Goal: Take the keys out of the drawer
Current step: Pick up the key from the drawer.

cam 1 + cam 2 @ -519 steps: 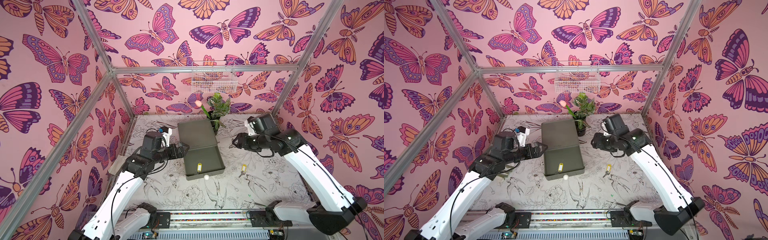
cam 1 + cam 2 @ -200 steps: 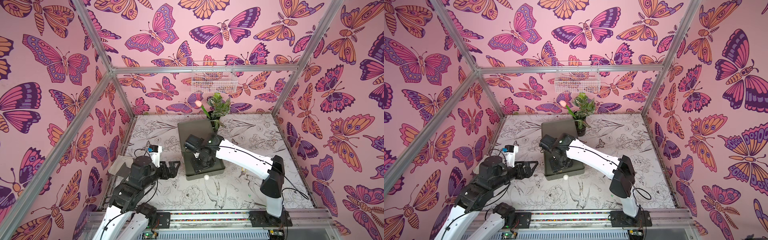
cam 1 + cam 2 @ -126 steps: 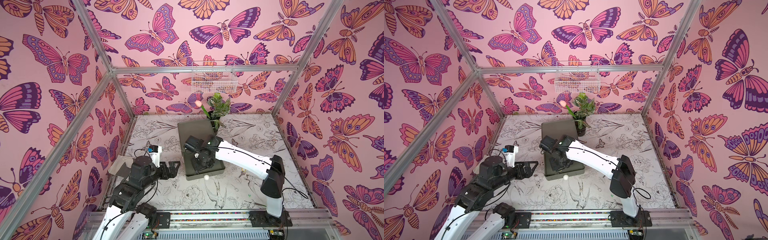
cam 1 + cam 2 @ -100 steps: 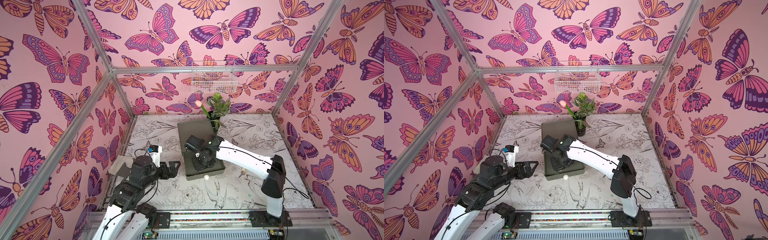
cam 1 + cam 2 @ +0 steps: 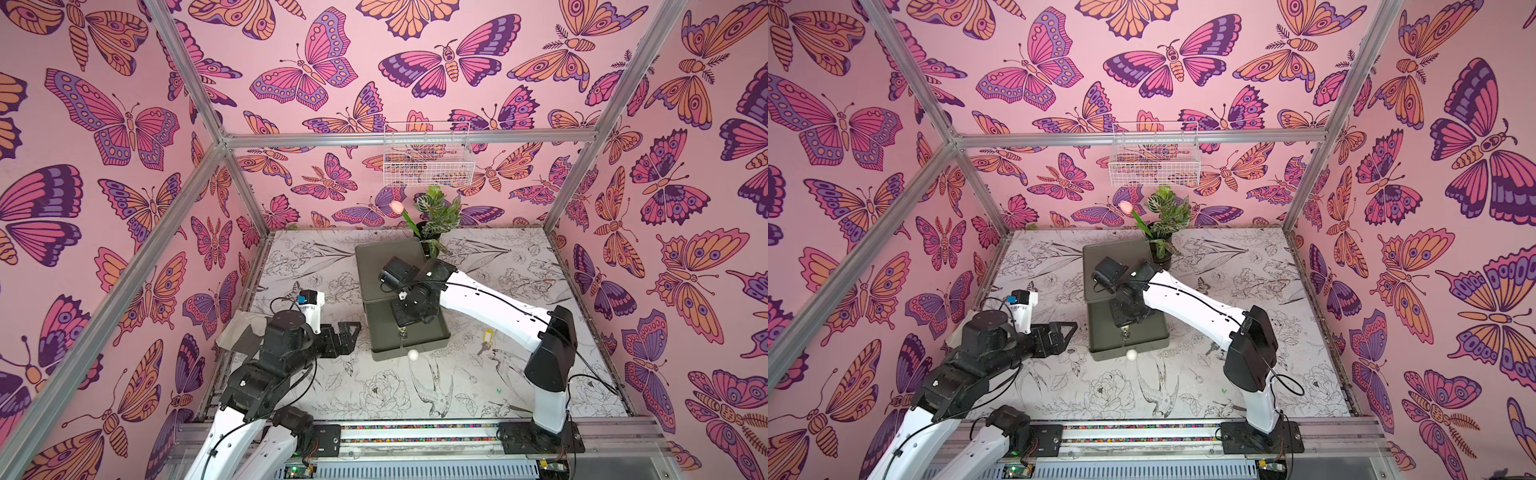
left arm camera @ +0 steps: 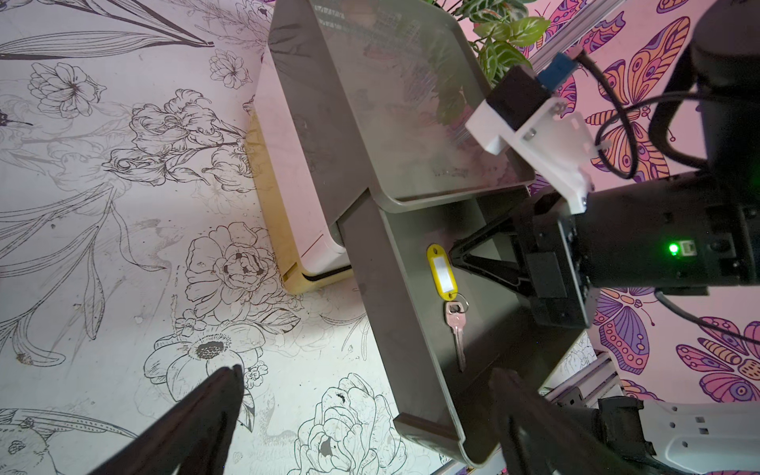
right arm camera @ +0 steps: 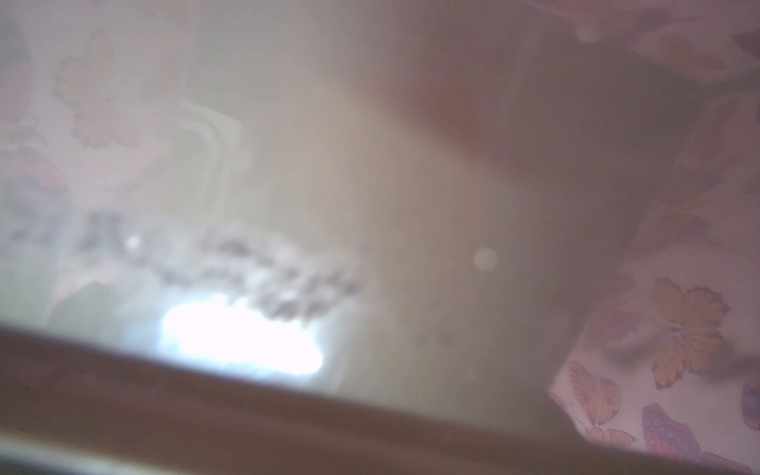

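Two yellow-tagged keys show. Over the table point(image 5: 316, 386), the left gripper point(image 5: 355, 338) hangs left of the drawer point(image 5: 380, 332), jaws wide apart and holding nothing. The first key point(image 6: 441, 269) lies on the drawer floor. The right gripper point(image 6: 453, 251) is inside, jaws closed, tip at the tag's end; grip unclear. The second key point(image 5: 487, 336) lies on the table right of the drawer.
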Robot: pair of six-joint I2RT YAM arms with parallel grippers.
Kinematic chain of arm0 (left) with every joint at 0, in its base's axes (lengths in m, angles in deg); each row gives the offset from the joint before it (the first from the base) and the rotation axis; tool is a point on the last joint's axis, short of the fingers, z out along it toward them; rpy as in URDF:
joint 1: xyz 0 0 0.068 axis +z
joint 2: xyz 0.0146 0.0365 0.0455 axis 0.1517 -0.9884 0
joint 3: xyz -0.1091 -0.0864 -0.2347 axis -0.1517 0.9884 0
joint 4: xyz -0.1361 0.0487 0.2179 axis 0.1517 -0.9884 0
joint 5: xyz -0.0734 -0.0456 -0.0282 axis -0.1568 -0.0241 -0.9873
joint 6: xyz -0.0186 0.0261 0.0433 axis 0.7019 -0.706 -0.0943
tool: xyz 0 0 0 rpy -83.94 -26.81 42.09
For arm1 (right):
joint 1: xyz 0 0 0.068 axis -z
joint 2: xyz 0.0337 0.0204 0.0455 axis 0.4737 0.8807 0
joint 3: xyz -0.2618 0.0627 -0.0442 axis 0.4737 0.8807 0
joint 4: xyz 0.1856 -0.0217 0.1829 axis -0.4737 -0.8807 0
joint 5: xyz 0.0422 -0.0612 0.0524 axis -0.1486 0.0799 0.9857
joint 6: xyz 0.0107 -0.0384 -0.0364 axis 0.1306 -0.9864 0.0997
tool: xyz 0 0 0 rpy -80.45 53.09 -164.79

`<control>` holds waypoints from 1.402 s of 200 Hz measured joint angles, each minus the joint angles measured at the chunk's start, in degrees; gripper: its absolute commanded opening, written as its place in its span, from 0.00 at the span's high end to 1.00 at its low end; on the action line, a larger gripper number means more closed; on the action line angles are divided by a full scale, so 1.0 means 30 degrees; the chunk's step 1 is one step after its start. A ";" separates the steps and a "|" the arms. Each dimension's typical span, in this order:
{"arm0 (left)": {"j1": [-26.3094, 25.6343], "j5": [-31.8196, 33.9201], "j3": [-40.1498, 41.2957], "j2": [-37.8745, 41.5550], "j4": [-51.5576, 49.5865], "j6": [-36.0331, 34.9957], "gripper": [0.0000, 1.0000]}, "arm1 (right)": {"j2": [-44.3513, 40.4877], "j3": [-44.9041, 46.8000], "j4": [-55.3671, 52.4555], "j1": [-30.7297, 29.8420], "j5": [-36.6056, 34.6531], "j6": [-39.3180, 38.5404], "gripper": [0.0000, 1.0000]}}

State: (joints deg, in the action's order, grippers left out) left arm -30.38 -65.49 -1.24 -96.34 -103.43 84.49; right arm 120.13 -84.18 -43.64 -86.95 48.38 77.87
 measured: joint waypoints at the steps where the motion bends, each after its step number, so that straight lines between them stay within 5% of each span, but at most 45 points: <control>1: 0.0000 0.0000 0.0000 0.0000 0.0000 0.0000 0.00 | 0.0000 0.0000 0.0000 0.0000 -0.0015 -0.0015 1.00; 83: 0.0000 -0.0007 0.0022 0.0007 0.0000 0.0066 0.00 | -0.0911 0.0175 0.0000 0.0029 -0.0182 -0.0102 1.00; 110: 0.0000 -0.0007 0.0124 0.0051 0.0000 0.0211 0.00 | -0.1909 0.0175 -0.0022 0.0029 0.0248 0.0189 0.52; 135: 0.0000 -0.0015 0.0313 0.0051 -0.0007 0.0350 0.00 | -0.2178 0.0175 -0.0138 -0.0087 0.0933 0.0546 0.45; 218: 0.0000 -0.0044 0.0437 0.0240 -0.0007 0.0488 0.00 | -0.1996 0.1370 0.0197 -0.0976 0.1916 0.1348 0.49; 280: 0.0000 -0.0044 0.0597 0.0393 -0.0015 0.0459 0.00 | -0.1523 0.1515 0.0561 -0.0976 0.2135 0.1406 0.64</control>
State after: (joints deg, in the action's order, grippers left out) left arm -30.38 -65.62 0.55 -95.16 -103.48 85.87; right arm 115.56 -79.64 -41.95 -89.88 54.79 82.08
